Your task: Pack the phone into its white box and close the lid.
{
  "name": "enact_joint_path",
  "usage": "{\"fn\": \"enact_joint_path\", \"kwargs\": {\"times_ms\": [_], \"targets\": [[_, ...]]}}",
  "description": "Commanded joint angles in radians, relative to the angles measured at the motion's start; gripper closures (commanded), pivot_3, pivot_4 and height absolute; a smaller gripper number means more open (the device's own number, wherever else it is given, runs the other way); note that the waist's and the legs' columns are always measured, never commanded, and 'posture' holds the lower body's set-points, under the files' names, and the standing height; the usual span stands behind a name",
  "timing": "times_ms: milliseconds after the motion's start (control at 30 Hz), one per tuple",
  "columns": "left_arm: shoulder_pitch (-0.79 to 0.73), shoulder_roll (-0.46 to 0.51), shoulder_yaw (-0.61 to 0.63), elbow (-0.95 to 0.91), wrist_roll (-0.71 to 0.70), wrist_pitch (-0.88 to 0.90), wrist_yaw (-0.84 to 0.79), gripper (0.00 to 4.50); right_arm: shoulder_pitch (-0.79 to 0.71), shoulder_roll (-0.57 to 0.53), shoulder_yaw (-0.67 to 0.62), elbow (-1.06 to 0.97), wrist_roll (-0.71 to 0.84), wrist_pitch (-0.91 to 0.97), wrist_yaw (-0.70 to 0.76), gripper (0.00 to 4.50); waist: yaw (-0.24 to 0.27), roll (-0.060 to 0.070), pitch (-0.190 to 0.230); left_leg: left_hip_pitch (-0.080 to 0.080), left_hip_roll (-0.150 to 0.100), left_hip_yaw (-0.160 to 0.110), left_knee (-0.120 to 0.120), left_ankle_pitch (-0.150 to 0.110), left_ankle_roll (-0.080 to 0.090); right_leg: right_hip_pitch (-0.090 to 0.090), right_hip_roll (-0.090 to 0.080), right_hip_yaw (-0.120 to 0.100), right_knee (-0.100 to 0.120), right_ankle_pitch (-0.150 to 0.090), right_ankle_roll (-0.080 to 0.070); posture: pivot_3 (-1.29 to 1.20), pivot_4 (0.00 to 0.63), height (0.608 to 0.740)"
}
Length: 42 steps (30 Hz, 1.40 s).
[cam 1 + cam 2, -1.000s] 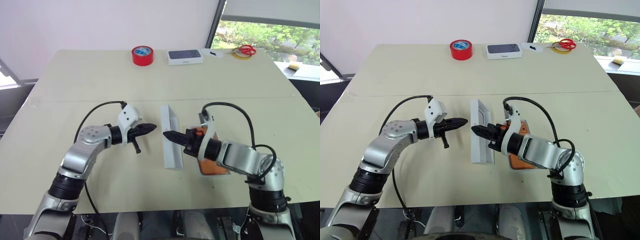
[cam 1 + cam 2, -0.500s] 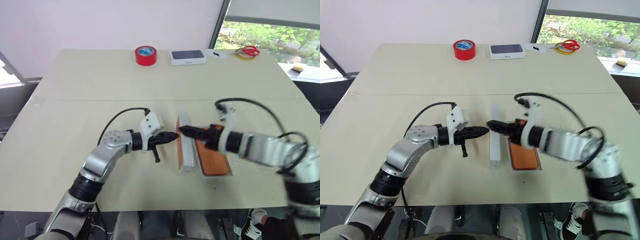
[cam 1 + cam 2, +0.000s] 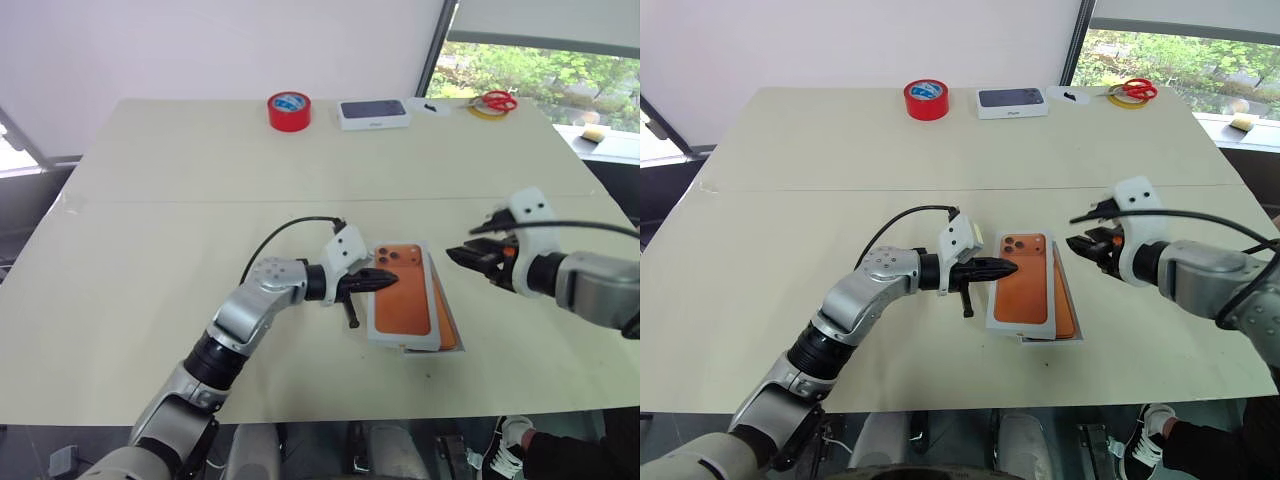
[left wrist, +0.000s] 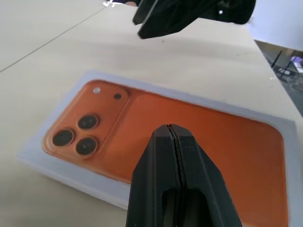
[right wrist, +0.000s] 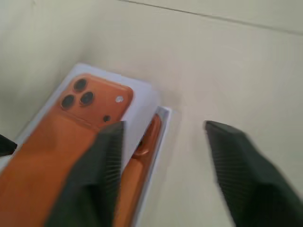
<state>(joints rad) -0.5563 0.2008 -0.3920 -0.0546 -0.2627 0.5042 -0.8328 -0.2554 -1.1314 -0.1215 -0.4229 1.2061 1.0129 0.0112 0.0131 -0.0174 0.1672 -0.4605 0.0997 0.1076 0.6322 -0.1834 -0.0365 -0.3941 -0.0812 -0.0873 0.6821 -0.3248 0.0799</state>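
White box (image 5: 162, 113) mid-table (image 3: 150, 200), covered by its lid (image 3: 403, 300), printed side up and lying askew rather than seated. Phone (image 5: 142, 151) inside, peeking out as an orange strip along the edge nearer the right gripper (image 3: 468, 262). That gripper hanging just beside the box, jaws apart, empty. Left gripper (image 3: 393, 280) pinched tight on nothing, tip at the lid's opposite long edge. Best to nudge the lid square over the rim first, brace the far side, then press evenly downward; avoid pushing sideways and sliding the whole box.
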Motion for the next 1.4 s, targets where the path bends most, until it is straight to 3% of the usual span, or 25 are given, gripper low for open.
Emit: {"fn": "enact_joint_path", "kwargs": {"times_ms": [33,67,267,467,700,867,1400], "targets": [[-0.020,0.006,0.035,-0.028,-0.017,0.026,0.005,4.50,0.022,-0.011,-0.004,-0.036,-0.128,-0.033,0.081,3.89,0.000,0.000,0.000,0.000,0.000,0.000,0.000,0.000,0.000,0.000,0.000,0.000,0.000,0.000,0.000,0.00,0.150,0.730],[-0.021,0.021,0.050,-0.035,-0.019,0.044,0.008,4.50,0.037,-0.023,0.009,-0.050,-0.181,-0.044,0.107,4.45,-0.001,0.000,0.000,0.000,0.000,0.000,0.000,0.000,0.000,0.000,0.000,0.000,0.000,0.000,0.000,0.00,0.150,0.730],[-0.016,0.135,0.093,-0.068,-0.035,0.161,-0.016,4.50,0.072,-0.023,0.061,-0.100,-0.361,-0.058,0.213,4.45,-0.001,0.000,0.000,0.000,0.000,0.000,0.000,0.000,0.000,0.000,0.000,0.000,0.000,0.000,0.000,0.00,0.150,0.730],[-0.020,0.170,0.022,-0.045,0.017,0.168,-0.027,4.50,0.074,0.006,0.088,-0.111,-0.469,-0.052,0.285,4.45,0.003,0.000,0.000,0.000,0.000,0.000,0.000,0.000,0.000,0.001,-0.001,0.000,0.000,0.000,0.000,0.00,0.150,0.730],[-0.040,0.117,-0.062,0.010,0.064,0.126,-0.041,4.50,0.084,0.049,0.098,-0.152,-0.542,-0.037,0.334,4.45,0.000,0.000,0.000,0.000,0.000,0.000,0.000,0.000,0.000,0.000,0.000,0.000,0.000,0.000,0.000,0.00,0.150,0.730],[-0.043,0.059,-0.038,-0.008,0.030,0.118,-0.049,4.50,0.109,0.065,0.080,-0.212,-0.557,-0.017,0.367,4.45,0.000,0.000,0.000,0.000,0.000,0.000,0.000,0.000,0.000,0.001,0.000,0.000,0.000,0.000,0.000,0.00,0.150,0.730],[-0.047,0.009,-0.067,-0.032,0.008,0.148,-0.096,4.50,0.214,0.073,-0.003,-0.252,-0.626,0.013,0.446,4.45,0.001,0.000,0.000,0.001,0.000,-0.001,0.001,0.000,0.000,0.001,0.000,0.000,0.000,0.000,0.000,0.00,0.150,0.730]]}}
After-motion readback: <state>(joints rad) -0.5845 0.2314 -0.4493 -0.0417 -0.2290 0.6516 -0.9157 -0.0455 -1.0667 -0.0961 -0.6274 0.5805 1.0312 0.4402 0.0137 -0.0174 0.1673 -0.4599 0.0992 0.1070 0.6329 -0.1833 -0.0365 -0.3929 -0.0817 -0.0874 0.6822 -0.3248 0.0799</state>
